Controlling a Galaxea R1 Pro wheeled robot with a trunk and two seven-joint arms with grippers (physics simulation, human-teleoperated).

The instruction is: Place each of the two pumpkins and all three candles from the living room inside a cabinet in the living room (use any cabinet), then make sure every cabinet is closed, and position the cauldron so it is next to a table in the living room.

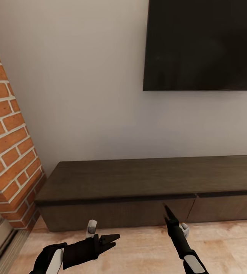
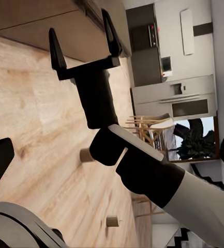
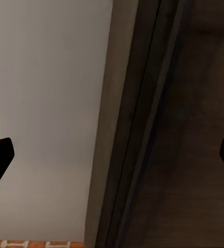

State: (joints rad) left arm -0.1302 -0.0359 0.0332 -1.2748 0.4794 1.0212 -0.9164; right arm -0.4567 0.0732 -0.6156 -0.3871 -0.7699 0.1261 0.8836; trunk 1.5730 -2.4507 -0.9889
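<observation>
Left gripper (image 1: pixel 115 240): low in the head view, over the wood floor (image 1: pixel 138 251), short of the cabinet; fingers pointing toward the right arm, jaws apart, nothing between them.
Right gripper (image 2: pixel 83 39): seen from the left wrist camera with both black fingers spread wide and empty; in the head view seen edge-on, tips up close to the cabinet's drawer front, at the seam just under the top; contact or not, cannot tell.
Floor: light wood planks, running up to the foot of the cabinet.
Candles: two on the floor in the left wrist view, beyond the right arm, one (image 2: pixel 87 155) beside the forearm, the other (image 2: pixel 112 221) well apart from it; both short, tan, upright.
Cabinet (image 1: pixel 146 182): low, long, dark brown, flat top, set against the wall; drawer fronts look flush under the top, a vertical seam between two fronts just right of the right gripper. In the right wrist view, very close, dark wood grain and the thin gap under the top.
Brick column (image 1: pixel 9 144): red brick, left of the cabinet, touching its end.
Wall (image 1: pixel 81 76): plain pale grey behind the cabinet.
TV (image 1: pixel 203 43): dark flat panel on the wall above the cabinet's right part.
Kitchen (image 2: pixel 168 67): far off in the left wrist view, grey units and wooden chairs.
</observation>
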